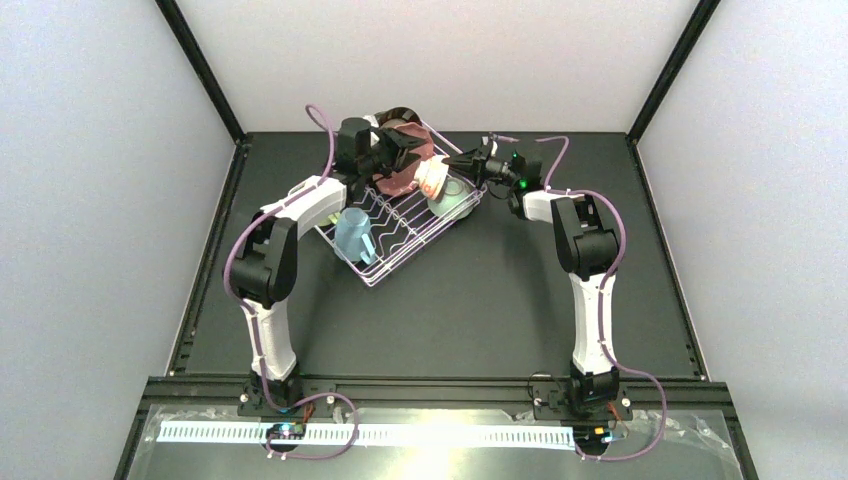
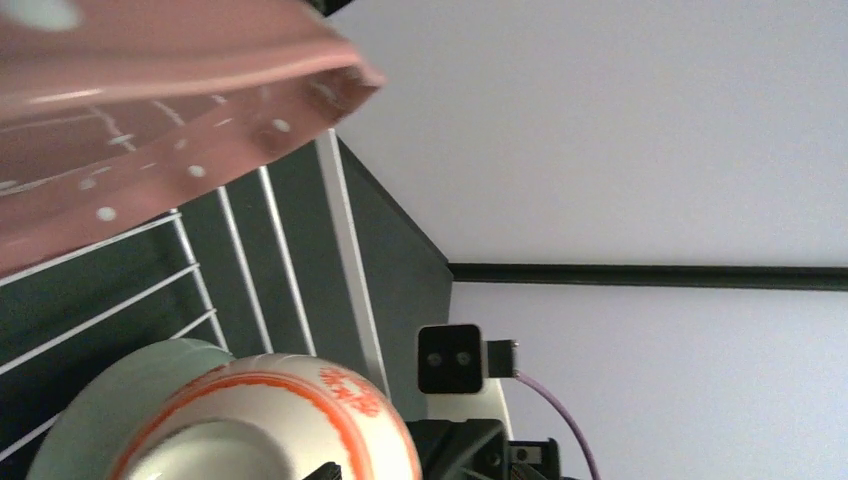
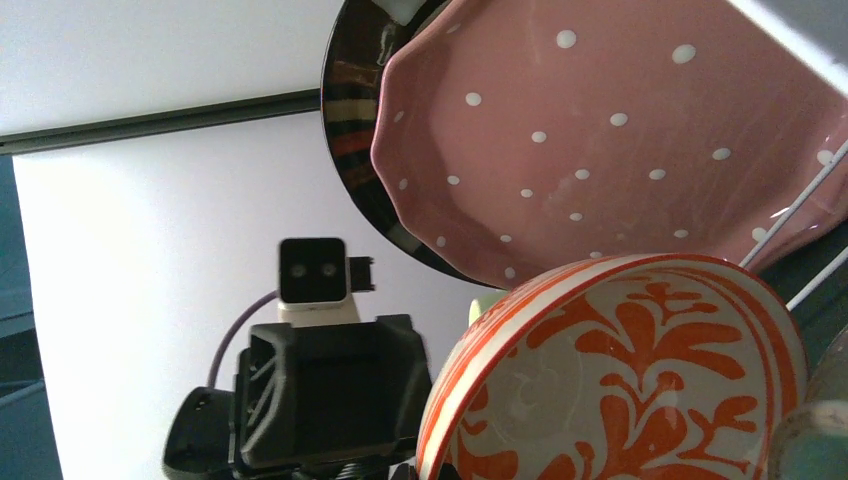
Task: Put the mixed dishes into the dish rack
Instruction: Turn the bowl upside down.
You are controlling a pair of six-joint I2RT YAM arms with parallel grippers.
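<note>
The right gripper (image 1: 452, 164) is clenched nearly shut at the rim of a white bowl with orange flowers (image 1: 432, 178). The bowl hangs tipped on its side over the right end of the dish rack (image 1: 385, 272); the pinch point itself is hidden. From the right wrist, this bowl (image 3: 620, 370) fills the lower part of the view. Just beneath and behind it a pale green dish (image 1: 458, 201) sits in the rack's right corner. Whether the two touch cannot be told. The left gripper (image 1: 405, 152) has its jaws spread wide, released, and hovers at the far side of the rack, close against the pink dotted plate (image 1: 397, 180). No grasp on the plate shows. The plate stands on edge among the rack's wires, and a dark-rimmed plate (image 3: 350, 110) stands upright right behind it. The two plates and the left arm's head crowd the space directly beyond the orange bowl. A light blue mug (image 1: 352, 235) lies at the near left end of the rack, well apart from both grippers. The rack sits askew on the dark table (image 1: 480, 300).
</note>
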